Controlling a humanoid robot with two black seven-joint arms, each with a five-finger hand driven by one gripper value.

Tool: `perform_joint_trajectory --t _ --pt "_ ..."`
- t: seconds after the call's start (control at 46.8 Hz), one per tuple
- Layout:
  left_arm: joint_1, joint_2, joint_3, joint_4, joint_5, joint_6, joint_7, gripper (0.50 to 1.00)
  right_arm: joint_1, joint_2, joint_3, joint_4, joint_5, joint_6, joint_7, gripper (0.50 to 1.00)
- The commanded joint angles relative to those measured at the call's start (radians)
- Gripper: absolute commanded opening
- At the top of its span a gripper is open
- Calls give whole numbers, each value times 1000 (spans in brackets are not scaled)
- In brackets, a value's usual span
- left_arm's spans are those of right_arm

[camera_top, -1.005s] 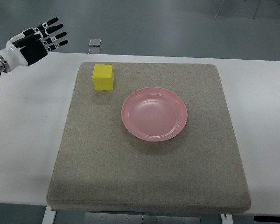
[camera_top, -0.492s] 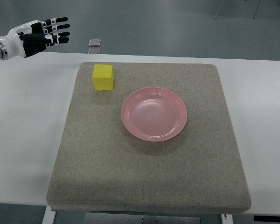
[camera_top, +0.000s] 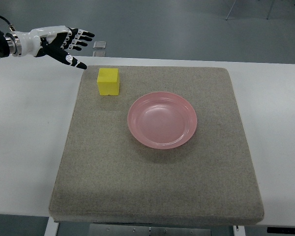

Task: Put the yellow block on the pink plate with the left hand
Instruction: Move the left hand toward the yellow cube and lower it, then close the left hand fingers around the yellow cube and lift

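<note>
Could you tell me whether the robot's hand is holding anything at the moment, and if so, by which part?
Nothing is held. The left hand is open with fingers spread, up and to the left of the yellow block, which sits untouched on the mat.

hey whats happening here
The robot's left hand is reaching in from the far left with fingers spread, holding nothing, a little up and left of the yellow block. The block sits untouched on the grey mat, beside the empty pink plate. No right hand is visible.
</note>
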Motion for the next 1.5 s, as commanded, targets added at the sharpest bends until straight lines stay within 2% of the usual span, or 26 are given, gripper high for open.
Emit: perform_joint_trajectory --t 0.0,0.214,0.406,0.578,0.898,1.048,1.476 --pt "-1 -1 0 -25 76 13 0 994 0 0 0 0 0 0 0 924" --pt "-3 -41 31 -37 237 111 0 994 0 0 0 0 0 0 0 924" --pt "-32 -80 140 -31 263 179 0 992 0 0 0 0 0 0 0 924" --pt "-69 -120 252 -3 270 278 2 992 0 0 0 0 0 0 0 924" --pt "-98 -212 325 106 300 295 3 992 0 0 0 0 0 0 0 924" --pt "-96 -236 327 124 337 337 3 992 0 0 0 0 0 0 0 924" --pt "-95 -258 367 126 339 341 5 986 0 0 0 0 0 0 0 924"
